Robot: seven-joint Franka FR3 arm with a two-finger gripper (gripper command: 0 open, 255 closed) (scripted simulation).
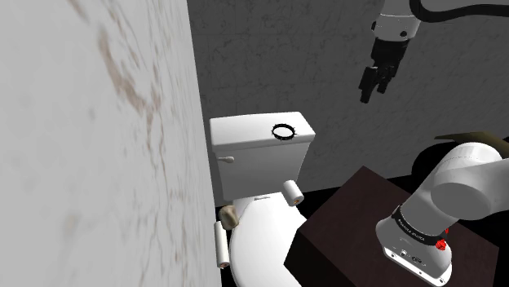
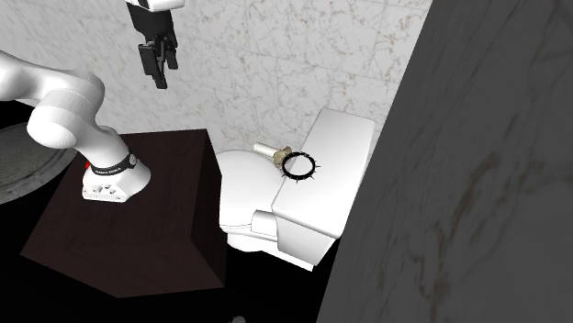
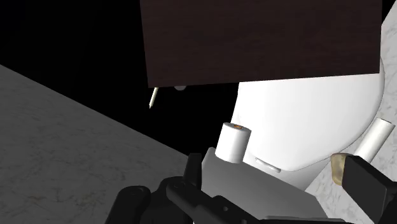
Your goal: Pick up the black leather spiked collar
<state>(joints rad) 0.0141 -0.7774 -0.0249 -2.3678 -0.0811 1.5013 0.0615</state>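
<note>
1. Up high we go: the white arm's all-black claw (image 1: 376, 83) hangs in mid-air in front of the grey marbled back wall (image 1: 269, 57), touching nothing.
2. The claw is spread. In the wrist view one black finger (image 3: 193, 170) stands well apart from its partner, and nothing is pinched between them.
3. There's the target: the black spiked ring collar (image 1: 283, 131) lies flat on the lid of the white toilet tank (image 1: 253, 159), close to one edge of that lid.
4. In the shoulder view the collar sits at about eight o'clock from the claw, well apart. In the second exterior view it's at about four o'clock from the claw.
5. Just in front of the tank, at six o'clock from the collar in the shoulder view, is a white toilet paper roll (image 1: 293, 191) by the closed white toilet seat lid (image 1: 261, 240).
6. Down at eight o'clock from that roll, a brownish roll (image 1: 229, 216) and another white roll (image 1: 221, 242) sit between the toilet and the pale marbled side wall (image 1: 90, 147).
7. The dark brown box stand (image 1: 351, 224) carries the arm's base just beside the toilet bowl, at four o'clock from the tank.
</note>
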